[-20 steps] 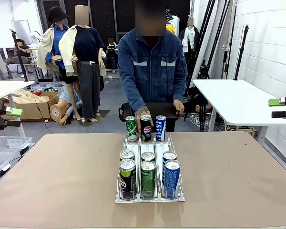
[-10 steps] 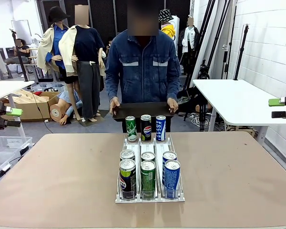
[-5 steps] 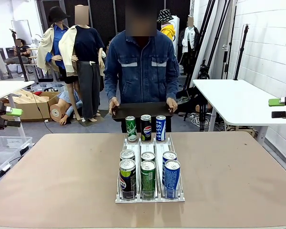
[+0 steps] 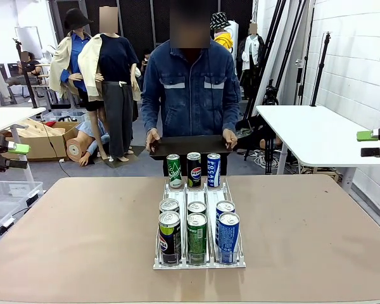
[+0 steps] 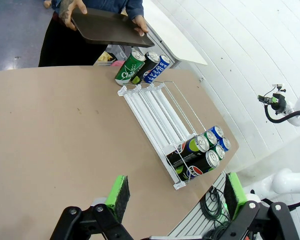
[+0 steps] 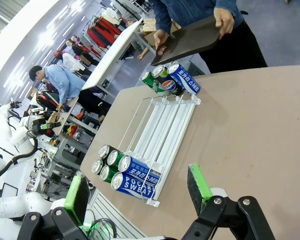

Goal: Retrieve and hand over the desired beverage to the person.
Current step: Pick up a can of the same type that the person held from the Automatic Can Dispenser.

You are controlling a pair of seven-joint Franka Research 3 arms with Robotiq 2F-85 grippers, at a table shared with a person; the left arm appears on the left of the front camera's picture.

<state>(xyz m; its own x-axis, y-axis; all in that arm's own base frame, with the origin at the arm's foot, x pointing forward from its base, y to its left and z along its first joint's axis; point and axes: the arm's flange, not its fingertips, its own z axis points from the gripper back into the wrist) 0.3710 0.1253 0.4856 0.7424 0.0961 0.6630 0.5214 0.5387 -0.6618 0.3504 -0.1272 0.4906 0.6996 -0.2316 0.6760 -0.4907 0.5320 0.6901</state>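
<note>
Front view: a tray (image 4: 190, 147) is being offered by the person (image 4: 190, 95). The left gripper (image 5: 176, 192) and right gripper (image 6: 138, 189) are being held wide and empty. The wanted one among the cans (image 4: 196, 237) is best grasped mid-body.

Bright, even indoor light, soft shadows, sharp focus; wrist views bend strongly toward their edges.

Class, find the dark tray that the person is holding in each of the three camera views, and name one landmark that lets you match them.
Front view: the tray is upper centre, level.
Left wrist view: the tray is at the top, left of centre.
Right wrist view: the tray is at the top, right of centre, tilted.
Shared landmark: the three cans just below the tray, at the far end of the rack.
</note>
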